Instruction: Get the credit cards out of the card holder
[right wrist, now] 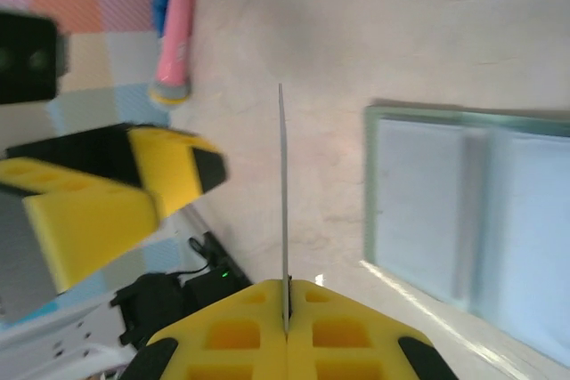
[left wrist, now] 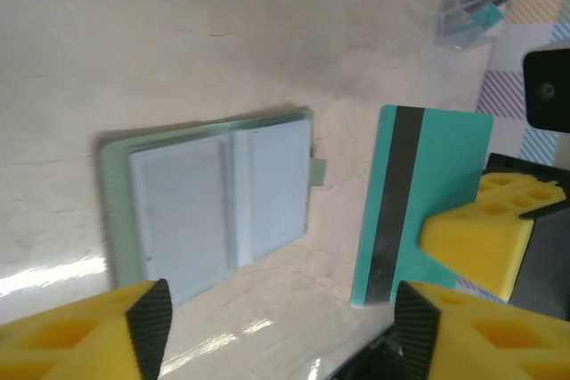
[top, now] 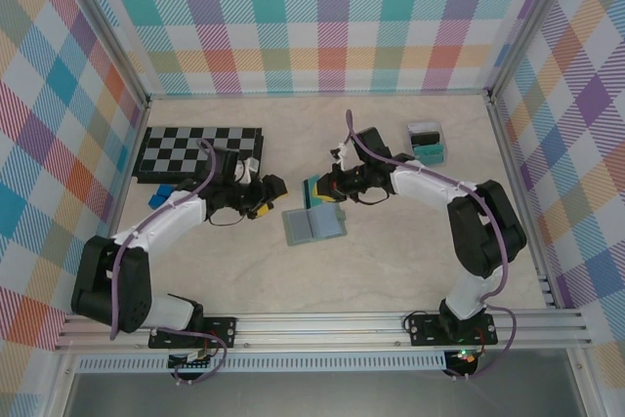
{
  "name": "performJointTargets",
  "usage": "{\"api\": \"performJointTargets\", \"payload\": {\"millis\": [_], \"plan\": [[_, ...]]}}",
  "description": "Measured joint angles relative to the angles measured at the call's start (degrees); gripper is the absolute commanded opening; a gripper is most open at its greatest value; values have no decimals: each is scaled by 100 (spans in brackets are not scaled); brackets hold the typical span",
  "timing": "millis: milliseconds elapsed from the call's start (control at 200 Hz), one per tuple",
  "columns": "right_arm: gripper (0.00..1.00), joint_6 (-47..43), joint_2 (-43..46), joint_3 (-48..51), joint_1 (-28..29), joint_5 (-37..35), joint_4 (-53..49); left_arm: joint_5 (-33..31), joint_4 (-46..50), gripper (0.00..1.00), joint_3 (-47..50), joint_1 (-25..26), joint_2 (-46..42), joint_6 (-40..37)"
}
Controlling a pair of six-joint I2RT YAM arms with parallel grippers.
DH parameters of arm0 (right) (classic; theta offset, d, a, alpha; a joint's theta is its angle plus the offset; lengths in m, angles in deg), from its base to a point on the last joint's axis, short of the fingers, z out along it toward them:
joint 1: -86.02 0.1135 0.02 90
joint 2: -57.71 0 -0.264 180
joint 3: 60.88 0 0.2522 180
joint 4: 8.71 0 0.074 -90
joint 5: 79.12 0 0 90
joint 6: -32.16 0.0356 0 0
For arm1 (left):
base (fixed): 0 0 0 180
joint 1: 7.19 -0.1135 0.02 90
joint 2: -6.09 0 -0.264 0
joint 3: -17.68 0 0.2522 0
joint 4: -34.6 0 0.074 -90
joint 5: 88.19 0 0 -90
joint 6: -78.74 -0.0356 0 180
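Card holder (top: 314, 225) lies open, flat on table (top: 410, 251), centre, between both arms. I see 2 grey-blue pockets facing up. 1 teal card (left wrist: 419, 202) with black stripe is out of holder, held up above its back edge. Right gripper (right wrist: 285, 313) jaws clamped on that card's edge. Left gripper (left wrist: 280, 331) jaws apart, nothing between, hovering near holder. Chessboard (top: 200, 150) far left; clear box (top: 426, 142) far right.

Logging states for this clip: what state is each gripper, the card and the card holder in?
card holder: spread open, lying flat.
teal card: out of the card holder, clamped by the right gripper.
right gripper: shut on the teal card.
left gripper: open, holding nothing.
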Motion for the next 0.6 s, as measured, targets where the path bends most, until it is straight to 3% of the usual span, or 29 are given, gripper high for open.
{"api": "performJointTargets", "payload": {"millis": [155,370,600], "plan": [[0,-48,437,-87,-129,-1327,-879,-931,675,100,-96,-2,-382,-136],[0,225,756,-417,-525,-3220,-2046,-1781,1333,100,-345,-4,-551,-306],[0,1021,754,-1261,-1029,-4876,-3303,-1926,1510,100,-376,-4,-566,-566]]}}
